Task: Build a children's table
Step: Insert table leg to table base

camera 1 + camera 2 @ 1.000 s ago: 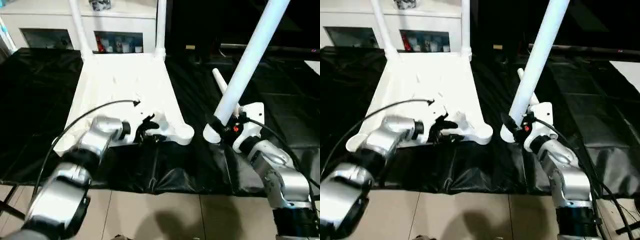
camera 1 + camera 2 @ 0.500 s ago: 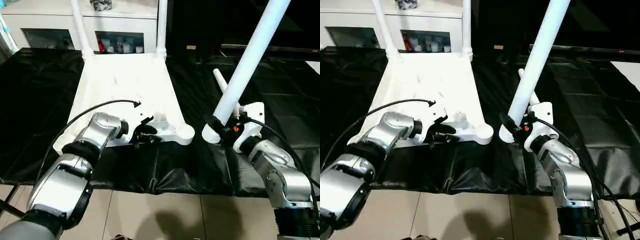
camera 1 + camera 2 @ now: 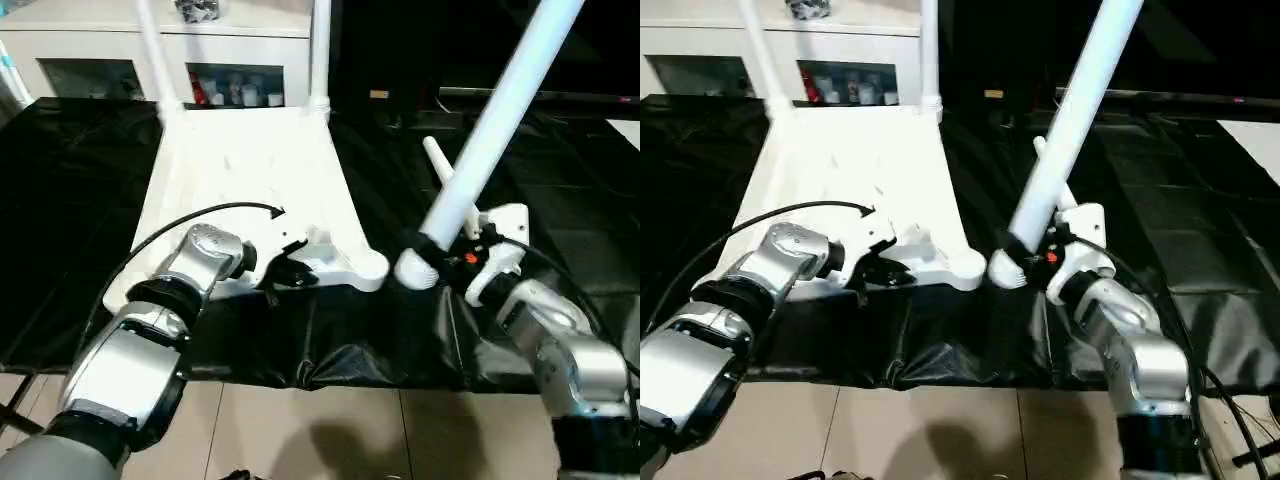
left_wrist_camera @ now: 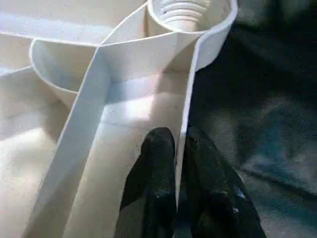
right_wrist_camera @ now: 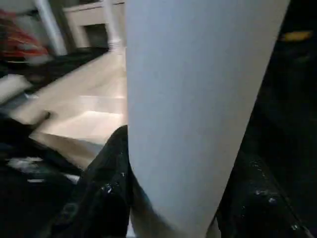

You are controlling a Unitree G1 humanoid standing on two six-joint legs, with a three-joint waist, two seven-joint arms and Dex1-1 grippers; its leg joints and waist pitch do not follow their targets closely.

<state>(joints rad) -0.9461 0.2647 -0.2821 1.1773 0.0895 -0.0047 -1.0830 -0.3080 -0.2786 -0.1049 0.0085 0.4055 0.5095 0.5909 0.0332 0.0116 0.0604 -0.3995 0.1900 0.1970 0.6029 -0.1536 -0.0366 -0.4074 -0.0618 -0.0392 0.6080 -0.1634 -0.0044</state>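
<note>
The left hand (image 4: 181,191) has just pinched shut on the rim wall of the upturned table top (image 3: 250,170), beside its near-right corner socket (image 3: 372,264). The right hand (image 3: 437,262) grips a loose leg (image 3: 490,125) near its thick end, which has swung in close to that socket; seating it looks like the next step. The top lies on a black-covered counter (image 3: 60,200), two legs (image 3: 320,50) already upright in its far corners. A white cabinet (image 3: 230,60) stands behind.
</note>
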